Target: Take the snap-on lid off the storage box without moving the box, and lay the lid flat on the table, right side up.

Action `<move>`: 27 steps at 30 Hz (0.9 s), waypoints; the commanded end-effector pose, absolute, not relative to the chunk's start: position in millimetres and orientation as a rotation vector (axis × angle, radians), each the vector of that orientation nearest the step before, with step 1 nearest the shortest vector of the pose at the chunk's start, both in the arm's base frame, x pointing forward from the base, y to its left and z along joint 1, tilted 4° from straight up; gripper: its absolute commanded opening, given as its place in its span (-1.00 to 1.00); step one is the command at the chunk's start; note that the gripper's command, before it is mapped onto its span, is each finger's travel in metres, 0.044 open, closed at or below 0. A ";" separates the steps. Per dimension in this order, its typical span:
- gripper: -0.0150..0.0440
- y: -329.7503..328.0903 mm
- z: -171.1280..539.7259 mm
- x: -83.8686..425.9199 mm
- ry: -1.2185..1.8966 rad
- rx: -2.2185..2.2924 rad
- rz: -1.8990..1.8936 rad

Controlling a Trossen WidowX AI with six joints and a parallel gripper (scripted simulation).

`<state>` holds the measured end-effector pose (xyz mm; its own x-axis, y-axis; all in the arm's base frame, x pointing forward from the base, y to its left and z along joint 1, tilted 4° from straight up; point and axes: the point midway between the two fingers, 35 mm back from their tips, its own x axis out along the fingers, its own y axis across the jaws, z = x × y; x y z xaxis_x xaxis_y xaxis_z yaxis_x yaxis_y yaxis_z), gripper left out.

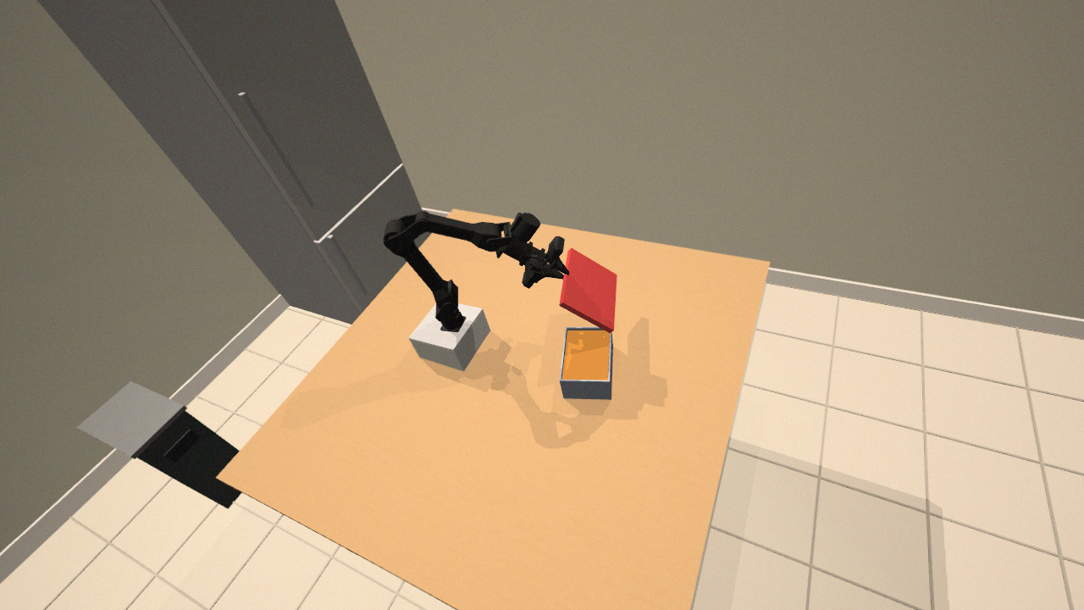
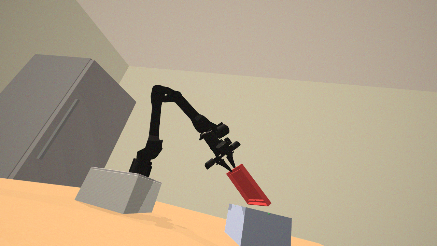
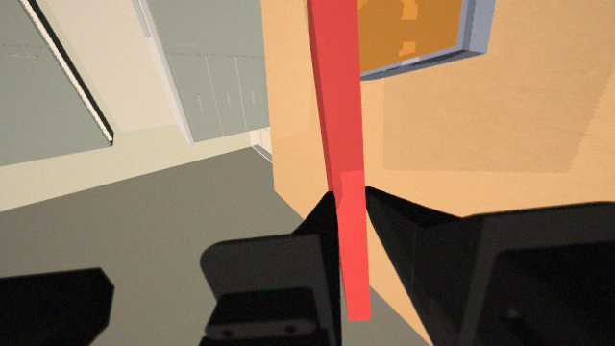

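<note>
The red lid (image 1: 589, 290) (image 2: 249, 186) (image 3: 338, 106) is off the box and in the air, tilted steeply, its far end lower than the end at my fingers. Its hollow underside shows in the exterior view. My gripper (image 1: 565, 274) (image 2: 233, 169) (image 3: 348, 195) is shut on the lid's near edge, one finger on each side. The blue-grey storage box (image 1: 585, 390) (image 2: 267, 228) (image 3: 478, 29) stands upright and open on the table, its inside coloured orange. The lid hangs above it and toward the back in the top view; a gap shows between them in the exterior view.
The wooden table (image 1: 484, 485) (image 2: 36, 207) carries the arm's light grey base block (image 1: 438, 350) (image 2: 107, 191), left of the box in the top view. A tall grey cabinet (image 1: 303, 136) (image 2: 58, 122) stands past the table's left edge. The table's right edge lies beyond the box.
</note>
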<state>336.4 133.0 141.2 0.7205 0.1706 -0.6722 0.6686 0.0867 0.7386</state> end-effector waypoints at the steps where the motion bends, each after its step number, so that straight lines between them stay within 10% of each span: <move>1: -0.49 141.6 145.5 335.8 0.718 1.475 -0.421; 27: -0.49 191.3 148.7 319.5 0.721 1.480 -0.421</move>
<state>319.2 184.0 143.7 0.7180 0.1731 -0.6742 0.6711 0.0849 0.7365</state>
